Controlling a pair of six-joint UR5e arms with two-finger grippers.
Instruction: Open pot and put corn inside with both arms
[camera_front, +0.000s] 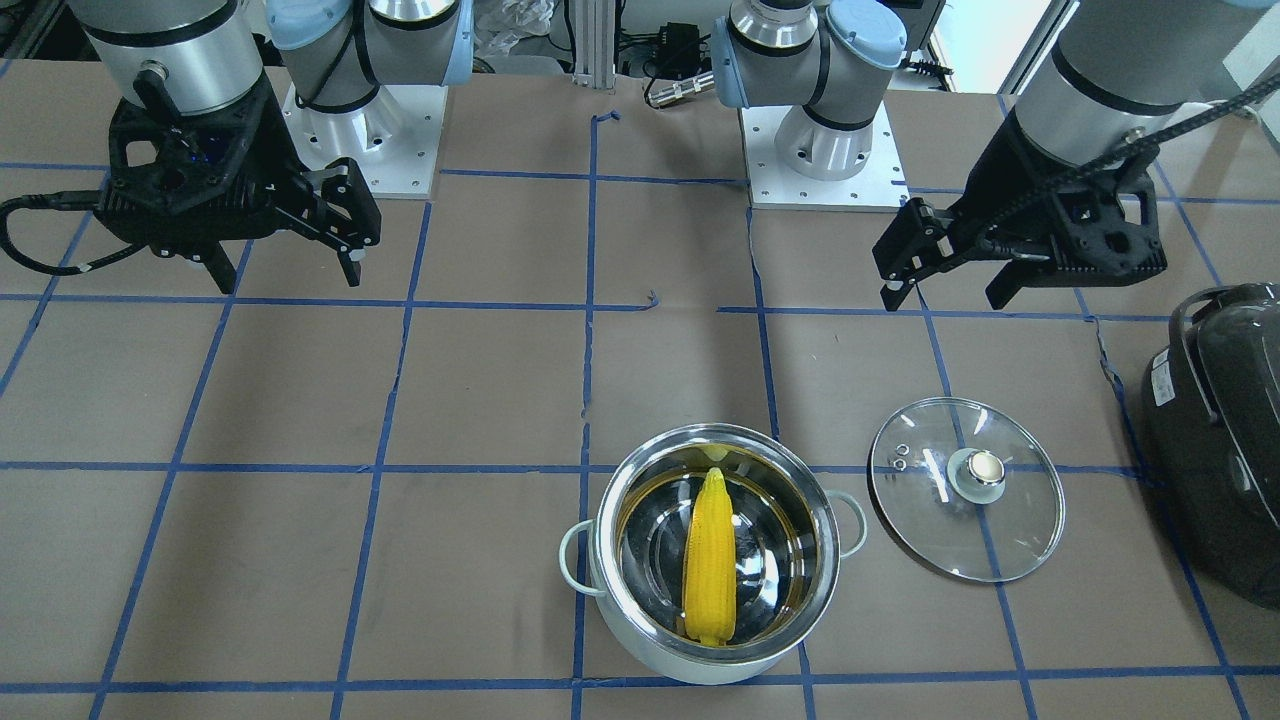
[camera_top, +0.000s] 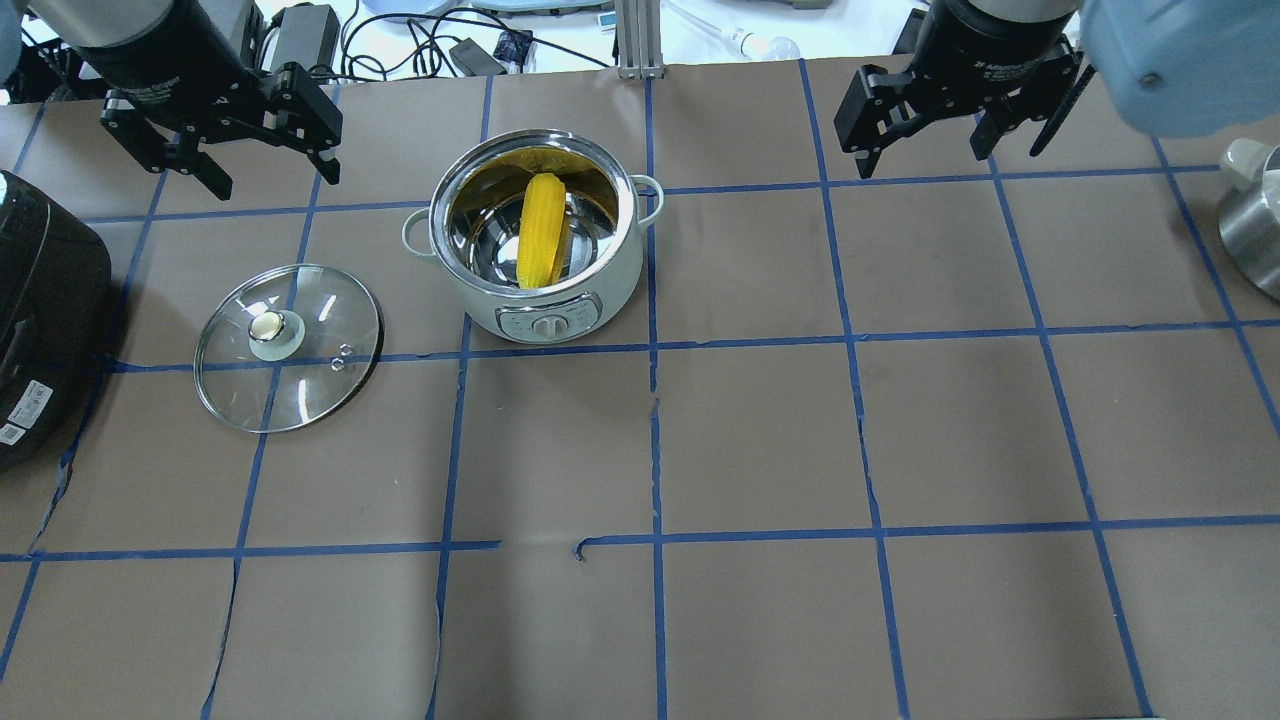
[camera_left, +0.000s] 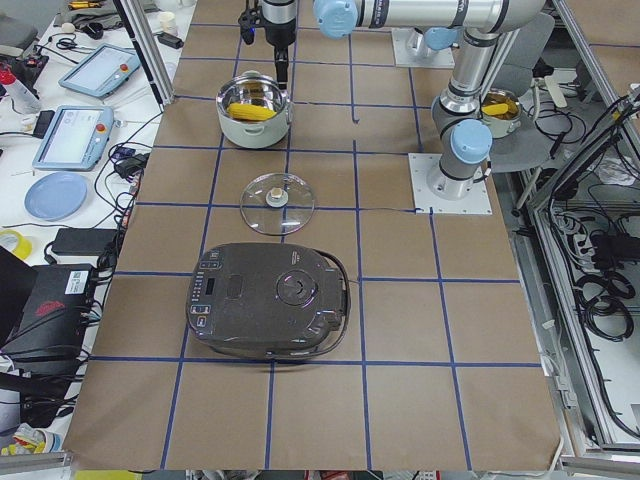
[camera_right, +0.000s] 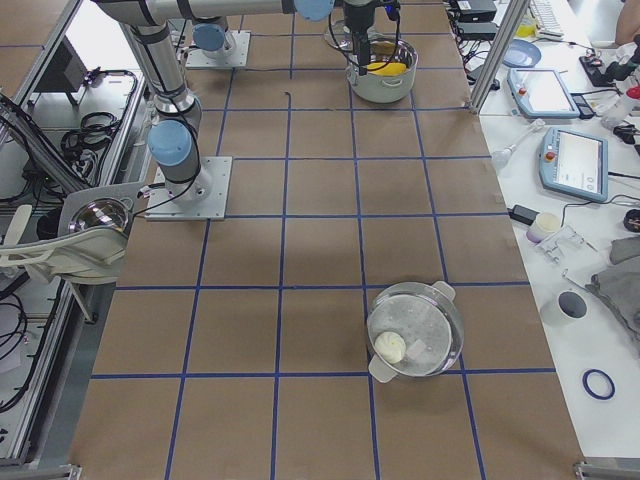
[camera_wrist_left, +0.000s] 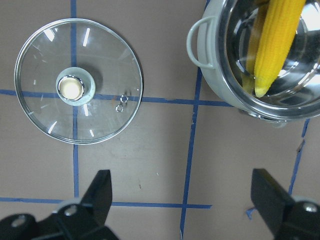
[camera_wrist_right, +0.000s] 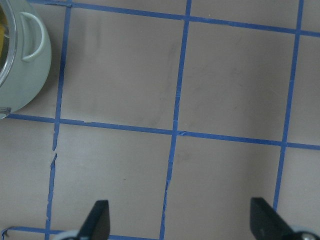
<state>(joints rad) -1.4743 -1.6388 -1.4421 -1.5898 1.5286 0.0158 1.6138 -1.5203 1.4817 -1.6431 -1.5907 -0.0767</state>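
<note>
My left fingers (camera_wrist_left: 100, 192) sit closest to the wrist lens, two black tips spread wide at 7 and 5 o'clock with nothing between them. Beyond them, at 11 o'clock in that view, the glass lid (camera_wrist_left: 107, 75) lies flat on the counter (camera_wrist_left: 150, 165), knob (camera_wrist_left: 71, 87) up. At 1 o'clock stands the pot (camera_wrist_left: 225, 85), open, with the corn (camera_wrist_left: 275, 40) inside it.

My right fingers (camera_wrist_right: 97, 220) are spread just as wide and also hold nothing. Under them I see only brown counter and blue tape lines, with the pot's pale wall and one loop handle at 10 o'clock of that wrist view.

From the overhead view, the pot is a little toward 11 o'clock from the middle of the counter. The corn runs across the steel basin from 12 to 6 o'clock, its pointed tip toward 6 and its blunt end near the wall at 12. The lid lies at 8 o'clock of the pot, apart from it and off the rim. It sits between the pot and a dark grey appliance (camera_top: 40, 310) at the 9 o'clock edge.

My left fingers hang above the counter between 9 and 10 o'clock of the pot. My right fingers hang well apart from it, out toward 3 o'clock. Neither touches the pot, the lid or the corn.
</note>
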